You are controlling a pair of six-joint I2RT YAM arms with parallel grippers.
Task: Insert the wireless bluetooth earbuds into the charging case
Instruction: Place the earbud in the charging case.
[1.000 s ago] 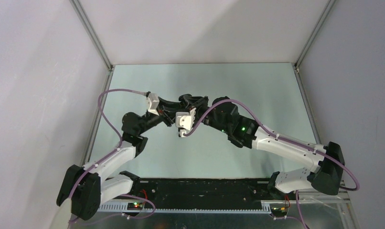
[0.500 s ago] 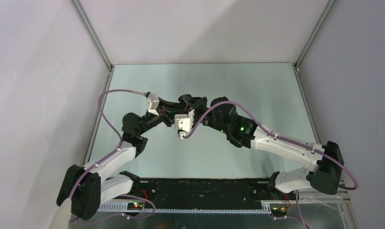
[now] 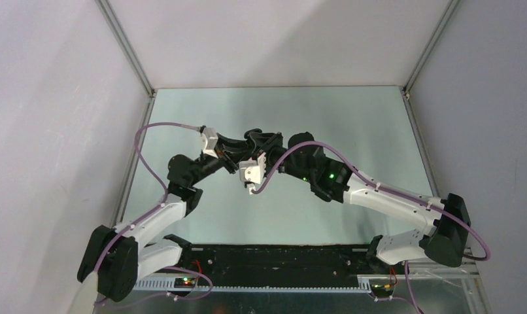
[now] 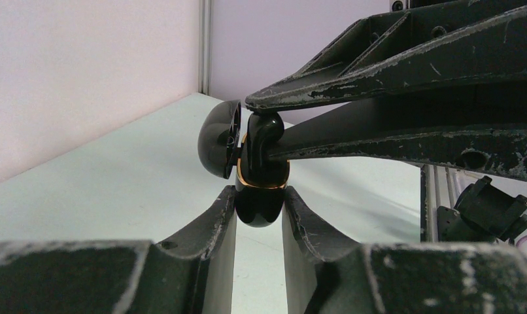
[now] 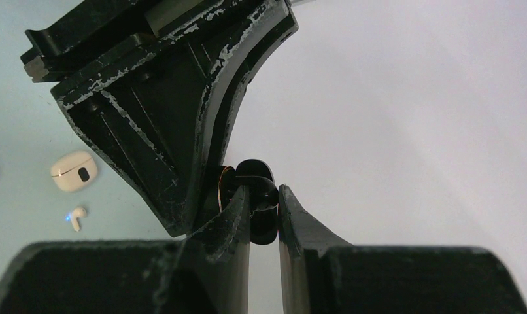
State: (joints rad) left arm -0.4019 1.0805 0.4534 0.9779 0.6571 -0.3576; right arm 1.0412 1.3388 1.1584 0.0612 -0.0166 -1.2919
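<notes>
In the left wrist view my left gripper [image 4: 259,196] is shut on a glossy black charging case [image 4: 261,210] with a gold rim. Its lid [image 4: 218,139] stands open to the left. My right gripper [image 5: 263,194] is shut on a small black earbud [image 5: 267,198]. From the left wrist that earbud [image 4: 264,127] sits right at the case's open top, touching or just inside the rim. Both are held above the table. A cream pebble-like case [image 5: 73,171] with a dark dot lies on the table, and a white earbud [image 5: 76,218] with a blue light lies beside it.
The pale green table [image 3: 352,124] is walled on the left, back and right. Both arms meet over its middle, and the top view does not show the cream case or the white bud. A black rail [image 3: 280,258] runs along the near edge.
The right wrist's white camera block has shifted slightly down and left in the top view. Both grips are unchanged.
</notes>
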